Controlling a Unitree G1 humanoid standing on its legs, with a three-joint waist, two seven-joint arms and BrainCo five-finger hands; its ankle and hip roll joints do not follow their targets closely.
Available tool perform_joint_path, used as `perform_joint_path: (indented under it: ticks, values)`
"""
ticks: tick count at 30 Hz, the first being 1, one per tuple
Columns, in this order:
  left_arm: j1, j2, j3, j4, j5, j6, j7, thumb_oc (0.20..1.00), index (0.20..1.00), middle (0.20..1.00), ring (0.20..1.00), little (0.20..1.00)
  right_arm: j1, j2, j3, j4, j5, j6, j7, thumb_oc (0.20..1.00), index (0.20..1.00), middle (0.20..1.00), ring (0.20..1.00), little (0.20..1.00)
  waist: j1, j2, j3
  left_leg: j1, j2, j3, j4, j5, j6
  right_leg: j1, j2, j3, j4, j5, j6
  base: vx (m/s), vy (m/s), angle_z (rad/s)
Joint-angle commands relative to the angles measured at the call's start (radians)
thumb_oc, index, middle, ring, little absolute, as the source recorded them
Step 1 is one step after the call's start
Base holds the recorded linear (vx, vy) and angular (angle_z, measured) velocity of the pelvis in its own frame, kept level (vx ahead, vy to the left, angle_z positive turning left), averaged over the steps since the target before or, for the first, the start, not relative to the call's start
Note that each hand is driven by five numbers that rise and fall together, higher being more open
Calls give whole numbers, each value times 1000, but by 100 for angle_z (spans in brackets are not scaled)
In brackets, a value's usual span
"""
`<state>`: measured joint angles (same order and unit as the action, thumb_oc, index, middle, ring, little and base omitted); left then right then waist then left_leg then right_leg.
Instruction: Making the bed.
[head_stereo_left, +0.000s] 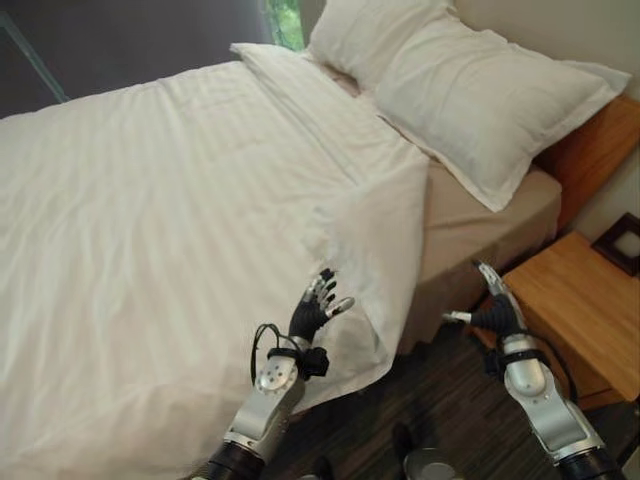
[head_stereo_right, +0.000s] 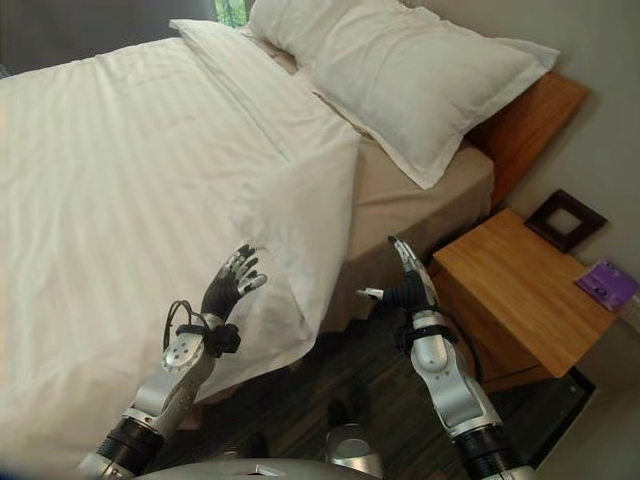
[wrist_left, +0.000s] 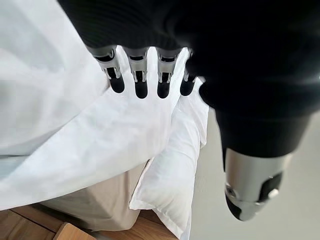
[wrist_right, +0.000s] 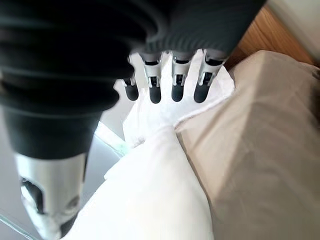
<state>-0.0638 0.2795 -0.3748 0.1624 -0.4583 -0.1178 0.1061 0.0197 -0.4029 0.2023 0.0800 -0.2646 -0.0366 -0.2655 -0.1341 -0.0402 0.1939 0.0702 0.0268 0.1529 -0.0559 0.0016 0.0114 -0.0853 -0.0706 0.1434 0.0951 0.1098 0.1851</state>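
Fingers (head_stereo_left: 322, 288) of the left hand (head_stereo_left: 312, 312) are spread and relaxed, holding nothing; those of the right hand (head_stereo_right: 408, 285) are likewise straight and empty. Landmark: the hanging corner of the white duvet (head_stereo_left: 180, 200), which droops over the near side of the bed (head_stereo_left: 480, 225) and leaves a strip of beige sheet (head_stereo_left: 470, 220) bare below the pillows (head_stereo_left: 480, 95).

- Left hand — raised just in front of that drooping corner, fingertips pointing toward it, close to the cloth but seemingly not touching.
- Right hand — beyond the corner toward the wooden nightstand (head_stereo_right: 520, 285), beside the bare mattress edge and apart from the duvet.
- Duvet — its folded top edge runs from the corner away toward the far side of the bed; the pillows lie past it against the headboard (head_stereo_right: 530, 125).

Judgement: the left hand is the nearer one, and the cloth lies straight ahead of its fingers, but a grasp of the corner would fall to the right hand.
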Motion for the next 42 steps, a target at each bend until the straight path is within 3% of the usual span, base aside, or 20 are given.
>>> perform_joint_path:
  ticks: [1,4,5,7,12,16,19,21,24,25,27,28,29,30,34,35,37,38,41,42]
  values:
    - [-17,45,18,-54,11,-41,-5,1000,1000,1000,1000,1000,-81,-10,-17,-38,-11,-60,-12,1000,1000,1000,1000,1000,55,32,-29,34,37,7,-1,-86,2,84,22,-161,234,-236,-78,-99,-119,6]
    - [42,83,81,-99,19,-46,14,1000,1000,1000,1000,1000,-110,11,2,-21,2,-60,-9,1000,1000,1000,1000,1000,113,19,-63,28,55,37,-22,-74,-11,146,-84,-278,129,-198,-62,7,-222,-47]
    - [86,90,127,-122,10,-53,24,1000,1000,1000,1000,1000,-130,8,6,-20,1,-53,-8,1000,1000,1000,1000,1000,129,19,-81,29,73,50,-31,-71,-25,156,-119,-294,22,-184,-51,94,-291,-77]
    - [103,91,147,-133,1,-54,25,1000,1000,1000,1000,1000,-136,3,6,-25,-4,-48,-7,1000,1000,1000,1000,1000,132,21,-88,28,80,52,-31,-73,-30,147,-128,-283,-21,-167,-48,74,-240,-83]
    - [119,90,217,-133,-37,-77,73,1000,1000,1000,1000,1000,-168,-11,11,-55,-99,-8,-32,1000,1000,1000,1000,1000,137,19,-65,45,156,25,-31,-68,-82,78,-199,-212,-134,-79,-10,78,-380,6]
    - [111,77,236,-116,-31,-94,92,1000,1000,1000,1000,1000,-218,12,53,-51,-97,-15,-33,1000,1000,1000,1000,1000,162,3,-63,46,202,14,-31,-37,-129,108,-188,-269,-164,-85,5,106,-390,1]
    - [115,41,233,-107,-60,-97,106,1000,1000,1000,1000,1000,-264,21,104,-20,-70,-17,-44,1000,1000,1000,1000,1000,178,25,-68,27,245,0,-31,13,-150,140,-134,-298,-182,-118,-24,86,-250,40]
    - [103,19,216,-105,-72,-99,105,1000,1000,1000,1000,1000,-278,14,109,4,-53,-14,-66,1000,1000,1000,1000,1000,182,25,-54,-18,238,72,8,48,-128,166,-136,-367,-182,-134,-42,-13,-163,47]
    - [104,17,209,-125,-83,-96,105,1000,1000,1000,1000,1000,-283,12,106,34,-49,8,-98,1000,1000,1000,1000,1000,175,15,-40,-67,179,199,114,-4,-92,198,-140,-445,-182,-150,-53,-9,-114,98]
    - [110,16,209,-130,-93,-94,103,1000,1000,1000,1000,1000,-281,13,101,40,-49,14,-103,1000,1000,1000,1000,1000,178,14,-40,-81,158,204,151,-39,-91,215,-137,-451,-182,-170,-55,50,-51,110]
    - [119,17,213,-138,-98,-91,99,1000,1000,1000,1000,1000,-277,11,93,40,-54,19,-103,1000,1000,1000,1000,1000,179,16,-41,-93,138,214,163,-55,-83,222,-130,-466,-182,-177,-56,61,32,102]
    - [148,15,221,-141,-91,-81,96,1000,1000,1000,1000,1000,-270,2,77,48,-87,30,-110,1000,1000,1000,1000,1000,186,31,-58,-58,109,220,80,-53,-68,231,-114,-493,-181,-181,-51,51,72,49]
    - [150,15,221,-142,-91,-81,96,1000,1000,1000,1000,1000,-269,2,77,48,-88,30,-110,1000,1000,1000,1000,1000,185,32,-58,-54,108,220,74,-50,-67,232,-115,-495,-181,-181,-51,105,123,45]
    - [164,20,224,-145,-82,-77,95,1000,1000,1000,1000,1000,-266,-1,61,70,-117,38,-130,1000,1000,1000,1000,1000,191,29,-63,-44,84,174,34,-40,-61,241,-113,-507,-175,-177,-47,58,71,52]
    - [170,36,223,-141,-76,-62,87,1000,1000,1000,1000,1000,-257,6,34,113,-132,51,-157,1000,1000,1000,1000,1000,190,15,-69,-22,82,166,-21,-36,-47,213,-117,-522,-76,-195,-35,73,81,64]
    - [168,57,212,-125,-74,-54,83,1000,1000,1000,1000,1000,-286,13,33,157,-129,61,-175,1000,1000,1000,1000,1000,186,13,-60,-9,74,142,-29,-52,-33,163,-133,-505,53,-191,-14,24,100,35]
    - [159,65,208,-113,-70,-54,83,1000,1000,1000,1000,1000,-311,20,41,196,-124,65,-183,1000,1000,1000,1000,1000,186,12,-52,-13,75,150,-31,-35,-21,122,-146,-499,115,-171,-9,14,80,18]
    - [157,79,200,-94,-56,-54,87,1000,1000,1000,1000,1000,-361,34,46,248,-112,80,-213,1000,1000,1000,1000,1000,184,15,-38,-4,77,134,-31,-44,-18,60,-143,-459,177,-147,5,50,38,21]
    - [153,92,198,-73,-51,-50,90,1000,1000,1000,1000,1000,-424,44,55,305,-92,95,-241,1000,1000,1000,1000,1000,192,17,-28,4,81,127,-31,-46,-23,32,-123,-443,119,-165,-12,103,-10,-2]
    - [152,100,190,-52,-52,-47,83,1000,1000,1000,1000,1000,-479,38,63,339,-72,105,-256,1000,1000,1000,1000,1000,208,16,-24,10,79,116,-31,-49,-29,36,-115,-450,28,-163,-29,161,-64,6]
